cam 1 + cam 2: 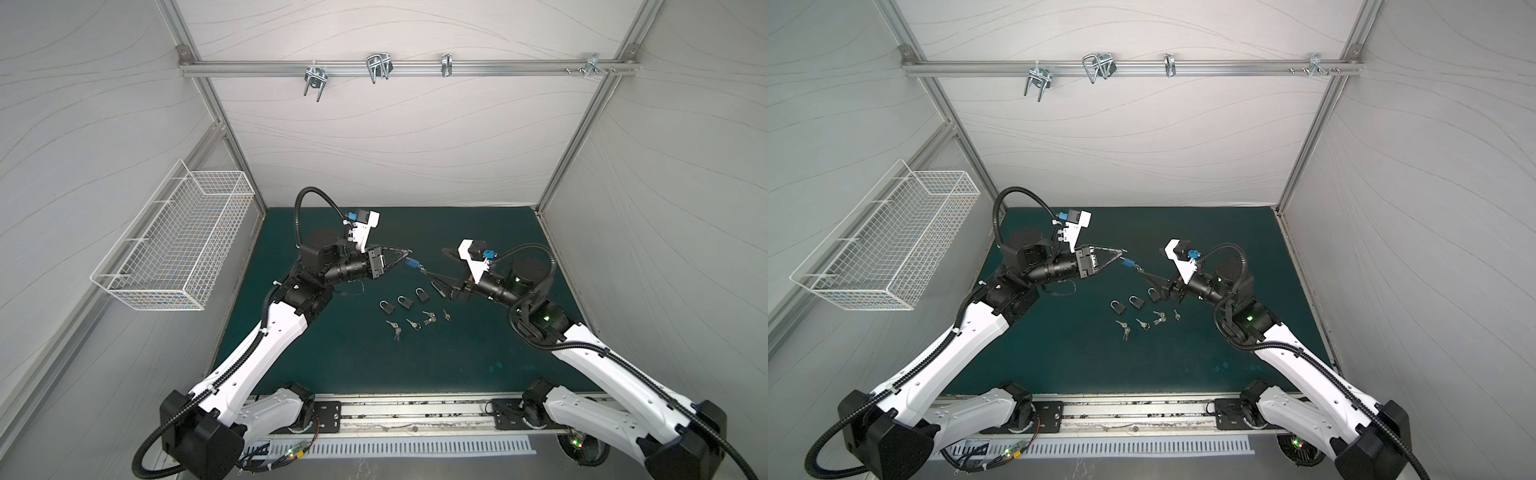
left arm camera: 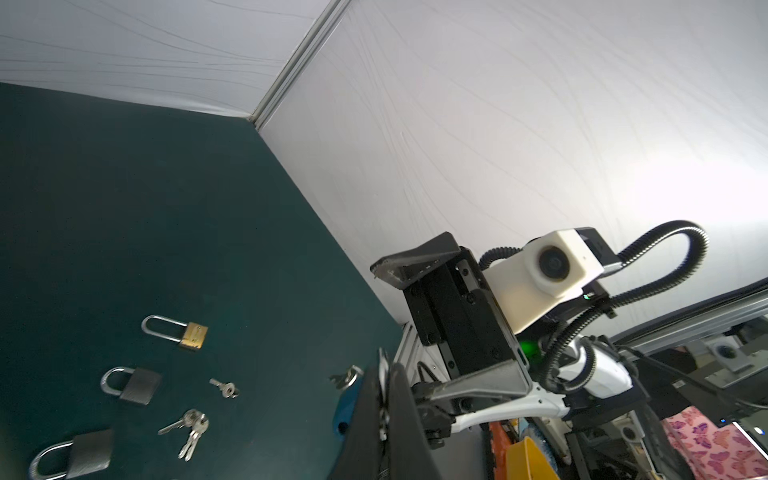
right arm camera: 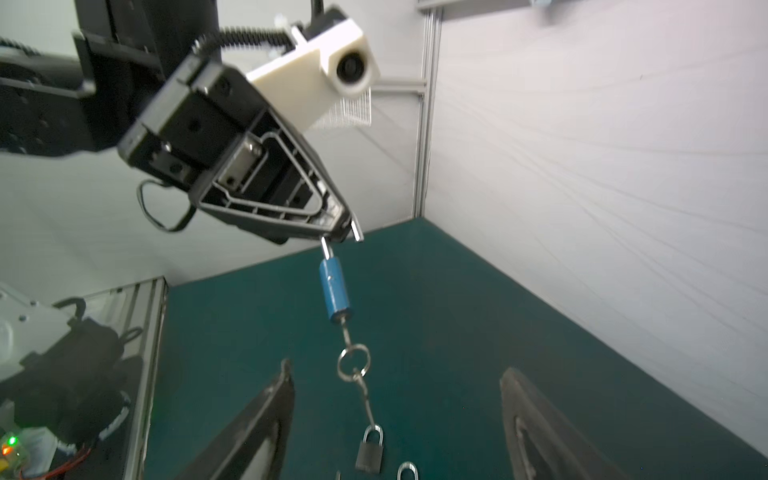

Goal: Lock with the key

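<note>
1. Wire basket (image 1: 174,237): white mesh, fixed to the wall past the left edge of the desk (image 1: 332,365), clear of the surface.

2. Left gripper (image 3: 343,232): raised over the middle of the desk and pointed toward the right arm in both top views. Its fingers are pressed together on the steel shackle of the blue padlock.

3. Blue padlock (image 3: 334,289): in the air, hanging by its shackle from the left gripper's tips, and touching nothing on the desk. One shackle leg runs into the blue body. The other end shows bare beside the fingertips.

4. Key (image 3: 345,330): seated in the bottom end of the blue padlock. A key ring (image 3: 353,365) hangs from it, and a second key (image 3: 368,401) dangles from the ring.

5. Row of four padlocks (image 1: 403,301): lying flat near the middle of the desk, on the near-edge side of the held lock, each apart from the next. Three have dark bodies. The fourth is a brass padlock (image 2: 193,334) with a long shackle.

6. Loose keys (image 1: 429,319): four small lots, singles and bunches, strung along just nearer the front edge than the padlock row.

7. Right gripper (image 3: 397,370): fingers spread wide, gripping nothing, raised over the desk to the right of the held lock. In the right wrist view the key ring hangs between the two fingertips with a gap to each.
</note>
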Controlling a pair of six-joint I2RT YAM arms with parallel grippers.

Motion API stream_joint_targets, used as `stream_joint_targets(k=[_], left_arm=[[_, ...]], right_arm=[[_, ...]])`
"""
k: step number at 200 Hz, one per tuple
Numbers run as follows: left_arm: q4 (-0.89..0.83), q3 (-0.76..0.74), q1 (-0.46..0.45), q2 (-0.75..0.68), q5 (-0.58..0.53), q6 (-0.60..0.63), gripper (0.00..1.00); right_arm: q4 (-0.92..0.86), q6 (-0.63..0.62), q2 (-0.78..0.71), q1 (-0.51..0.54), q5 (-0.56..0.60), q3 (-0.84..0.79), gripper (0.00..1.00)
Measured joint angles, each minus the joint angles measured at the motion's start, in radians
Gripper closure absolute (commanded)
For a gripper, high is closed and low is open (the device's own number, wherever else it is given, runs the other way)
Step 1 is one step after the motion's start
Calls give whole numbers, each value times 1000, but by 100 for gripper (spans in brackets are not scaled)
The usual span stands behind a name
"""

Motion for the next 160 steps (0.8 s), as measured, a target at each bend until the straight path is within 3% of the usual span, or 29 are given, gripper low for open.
stream_joint_targets(k=[67,101,160], left_arm=[[233,0,-5,-5,2,-227,100],[323,0,-8,-5,3,-289,100],[425,0,-16,22,22,-351,100]], right_arm=[[124,85,131,-19,-260,190,42],[130,86,173,-19,-285,206,45],[134,117,191,-19,-296,218,60]])
